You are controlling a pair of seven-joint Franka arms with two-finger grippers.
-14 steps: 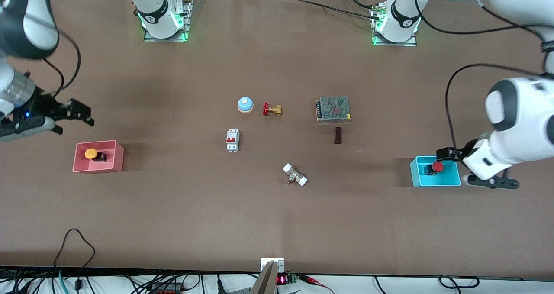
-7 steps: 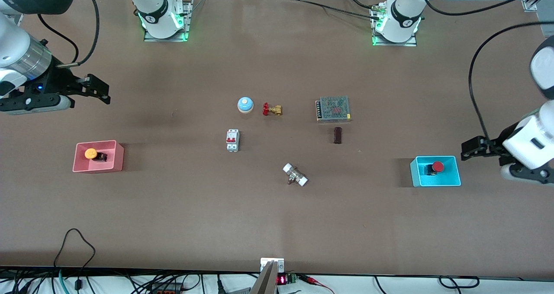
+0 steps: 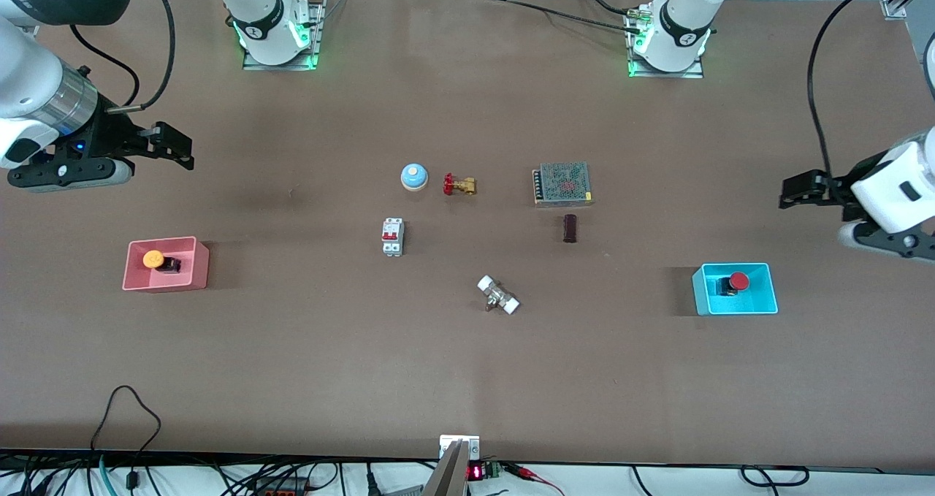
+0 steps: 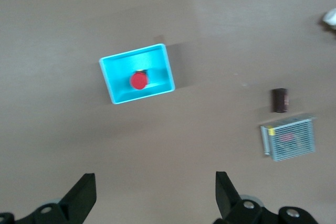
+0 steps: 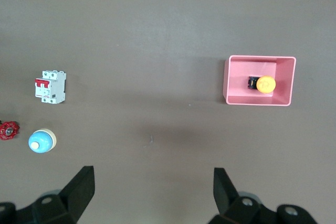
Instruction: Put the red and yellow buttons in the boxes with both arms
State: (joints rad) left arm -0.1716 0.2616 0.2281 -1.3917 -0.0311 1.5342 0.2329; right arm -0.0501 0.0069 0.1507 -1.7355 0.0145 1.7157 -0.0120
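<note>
Two arms hung over the counter (image 3: 467,379), left gripper (image 3: 796,189) and right gripper (image 3: 174,147) each with fingers spread wide and empty. The red button (image 3: 736,282) sat in the cyan box (image 3: 734,306), the yellow button (image 3: 155,260) in the pink box (image 3: 164,284).

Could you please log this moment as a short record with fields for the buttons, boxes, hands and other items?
red button: in cyan box, toward the left arm's end
yellow button: in pink box, toward the right arm's end
left hand: open, empty, over bare table beside cyan box
right hand: open, empty, over bare table beside pink box
mid-table items: blue bell, red-handled valve, circuit breaker, mesh power supply
task state: both buttons boxed
</note>
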